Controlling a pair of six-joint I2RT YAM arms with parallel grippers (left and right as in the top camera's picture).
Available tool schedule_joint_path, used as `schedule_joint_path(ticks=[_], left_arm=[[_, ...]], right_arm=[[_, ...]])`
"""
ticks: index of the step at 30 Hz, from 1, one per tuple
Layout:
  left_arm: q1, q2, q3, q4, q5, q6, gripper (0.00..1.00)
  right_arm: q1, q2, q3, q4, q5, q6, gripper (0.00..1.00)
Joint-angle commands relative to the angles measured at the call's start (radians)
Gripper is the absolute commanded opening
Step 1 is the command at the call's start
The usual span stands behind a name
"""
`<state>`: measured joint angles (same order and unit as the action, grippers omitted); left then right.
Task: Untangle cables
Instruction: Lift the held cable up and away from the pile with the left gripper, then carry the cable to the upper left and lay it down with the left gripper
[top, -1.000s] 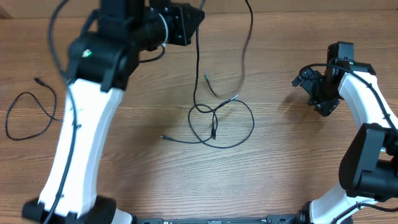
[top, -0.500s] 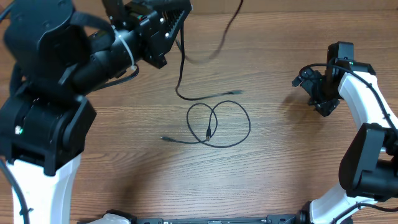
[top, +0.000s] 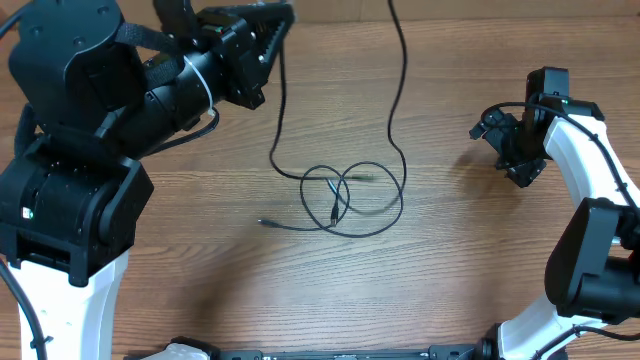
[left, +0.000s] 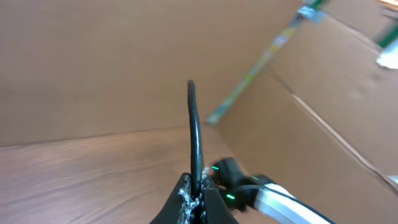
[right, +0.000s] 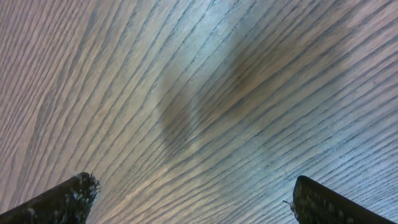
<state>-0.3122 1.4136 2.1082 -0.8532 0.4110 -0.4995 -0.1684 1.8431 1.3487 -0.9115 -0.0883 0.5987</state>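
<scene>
1. Reading the ground first: the wooden table (top: 200, 280) carries the work at its centre. The left arm (top: 80, 150) stands raised high over the far left. The right arm (top: 590, 200) sits at the right edge, well apart from the loops.
2. One cable lies on the table centre in loose, overlapping loops; the held one hangs above it.
3. A held strand (top: 278, 110) drops from the left claw to above the loops' left side. A second strand (top: 402, 90) runs in from beyond the top edge to above the loops' right side. Cannot tell whether the two are one cord.
4. The left gripper (left: 198, 198) is pressed together, pinching the black cord that rises from between its pads.
5. The right gripper (right: 193, 186) is spread wide and empty over bare wood.
6. Judged step: carrying the held cord, already free of the loops, away to the left. Pull slowly, up and away to the left, watching whether the cord stays clear of the loops. If the loops lift, pause, since more pull would likely tighten them.
7. Likely help: bring the free right claw over to pin the loops flat, so only the held cord moves.
8. Snag risks: one plug (top: 263, 221) lies just left of the loops and another plug end (top: 333, 212) sits inside the loops. Ease the held cord past these rather than jerking.
</scene>
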Motion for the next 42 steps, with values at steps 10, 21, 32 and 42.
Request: schedule_joint_path(ticks=[10,21,32,42], left_arm=[[0.008,0.091,0.014,-0.055,-0.940,-0.013,0.04],[0.190,0.279,0.014,-0.186,-1.038,-0.026,0.04],[0.452,0.462,0.014,-0.426,-0.838,-0.124,0.04],[0.658,0.566,0.012,-0.571,-0.623,-0.155,0.04]], right_arm=[[-0.001,-0.008,-0.001,0.003,0.013,0.000,1.00],[-0.001,-0.008,-0.001,0.003,0.013,0.000,1.00],[-0.001,-0.008,-0.001,0.003,0.013,0.000,1.00],[-0.001,-0.008,-0.001,0.003,0.013,0.000,1.00]])
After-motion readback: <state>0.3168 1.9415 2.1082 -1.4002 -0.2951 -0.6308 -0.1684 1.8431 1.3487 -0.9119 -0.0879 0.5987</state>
